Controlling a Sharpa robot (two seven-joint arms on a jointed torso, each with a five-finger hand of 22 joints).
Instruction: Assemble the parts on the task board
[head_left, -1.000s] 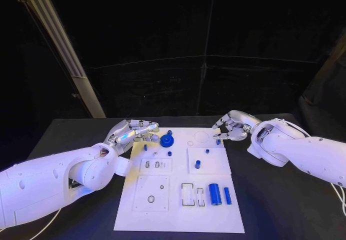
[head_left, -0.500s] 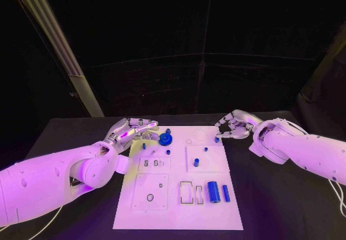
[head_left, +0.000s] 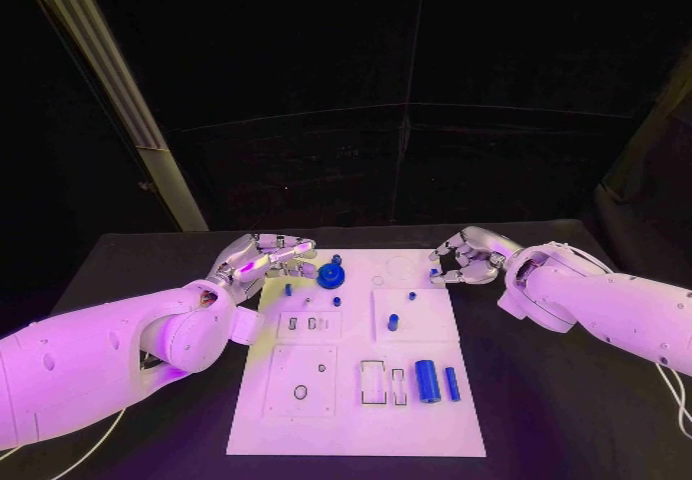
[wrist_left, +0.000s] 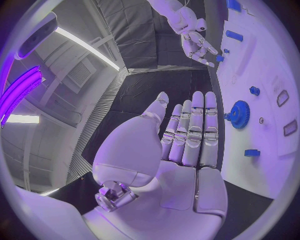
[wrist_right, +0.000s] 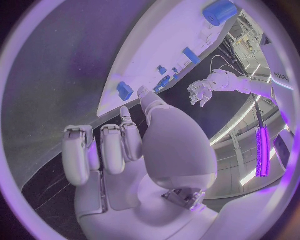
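Task board (head_left: 361, 420) is lying mid-table, and assembly is judged only partly done. A blue gear (head_left: 333, 279) and several small blue pegs (head_left: 392, 322) are already seated in the far half of the board. Two blue cylinders (head_left: 428, 381) are lying loose at the near right, beside rectangular slots (head_left: 374, 384) that are showing empty, so those are judged still to be fitted.

Left hand (head_left: 264, 262) is being held at the board's far-left edge, fingers straight and together, nothing gripped; the gear is just beyond its fingertips. Right hand (head_left: 464, 258) is being held at the far-right edge, fingers curled beside a small blue part (wrist_right: 124, 90); whether it is being pinched cannot be told.
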